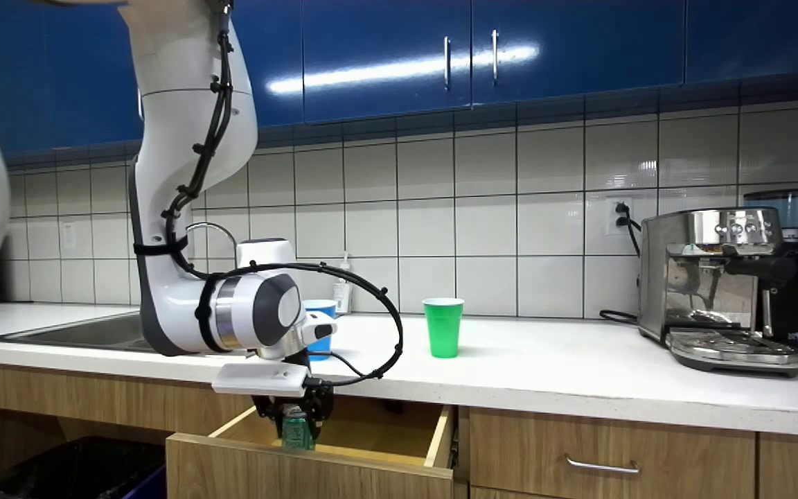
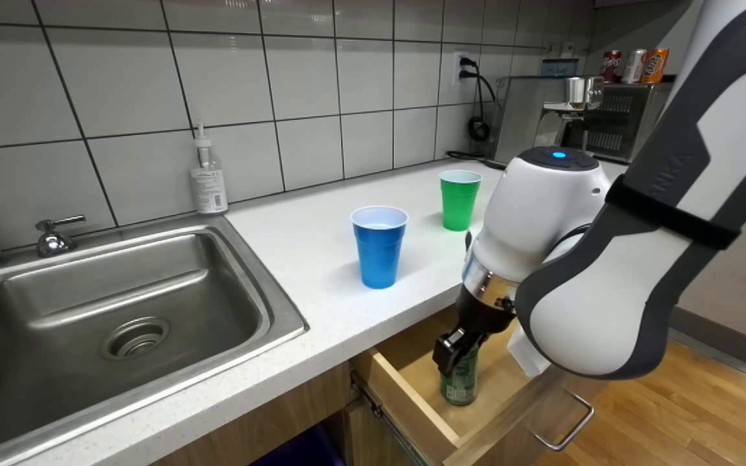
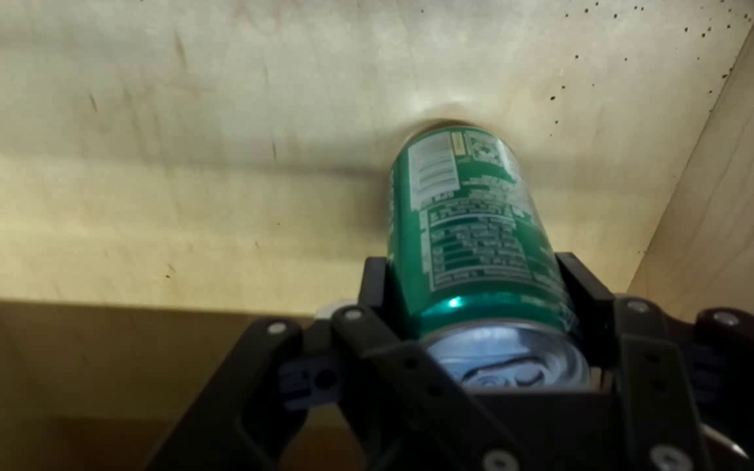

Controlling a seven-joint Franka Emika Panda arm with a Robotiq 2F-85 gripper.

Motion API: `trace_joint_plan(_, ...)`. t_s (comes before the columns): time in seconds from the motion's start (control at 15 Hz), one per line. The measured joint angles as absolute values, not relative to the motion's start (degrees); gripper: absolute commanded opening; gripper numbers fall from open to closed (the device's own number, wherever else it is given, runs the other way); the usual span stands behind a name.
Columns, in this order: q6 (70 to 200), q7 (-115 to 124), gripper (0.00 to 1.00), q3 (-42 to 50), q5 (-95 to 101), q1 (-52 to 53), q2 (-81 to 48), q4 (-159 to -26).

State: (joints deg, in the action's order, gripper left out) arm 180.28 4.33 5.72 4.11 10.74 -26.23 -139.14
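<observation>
Your gripper (image 3: pixel 475 288) is clamped around a green can (image 3: pixel 472 209), pressing it from both sides near its top. The can is roughly upright inside the pulled-out wooden drawer (image 1: pixel 309 478); you cannot tell whether its base touches the drawer floor. The sink (image 2: pixel 153 265) shows you its drain (image 2: pixel 135 336) at the bottom. Below the counter (image 1: pixel 544 360), a black-lined bin (image 1: pixel 153 485) is too dark for you to read inside. A blue cup (image 2: pixel 379 252) and a green cup (image 2: pixel 458 207) stand upright and apart on the counter in both exterior views; you cannot make out their contents. You count two cups, one pump bottle (image 2: pixel 208 188), one coffee machine (image 1: pixel 662 277) and four cans: the one you grip, plus a dark red can (image 2: pixel 610 66), a white can (image 2: pixel 634 66) and an orange can (image 2: pixel 655 66) in a row on a metal-cased appliance (image 2: pixel 612 123).
</observation>
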Motion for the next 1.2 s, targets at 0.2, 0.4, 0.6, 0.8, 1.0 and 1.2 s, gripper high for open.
trace_joint_plan(0.2,180.3,4.3,1.00,6.1,4.1,11.2,-26.3,-139.1)
trace_joint_plan(0.4,180.3,4.3,1.00,6.8,4.1,12.2,-26.3,-139.0)
trace_joint_plan(0.6,180.3,4.3,1.00,7.4,4.1,13.0,-26.2,-138.9)
trace_joint_plan(0.8,180.3,4.3,1.00,7.4,4.1,13.1,-25.7,-138.9)
trace_joint_plan(1.0,180.3,4.3,1.00,7.3,4.0,13.0,-24.4,-139.3)
trace_joint_plan(1.2,180.2,4.3,1.00,6.4,3.7,12.5,-22.6,-140.4)
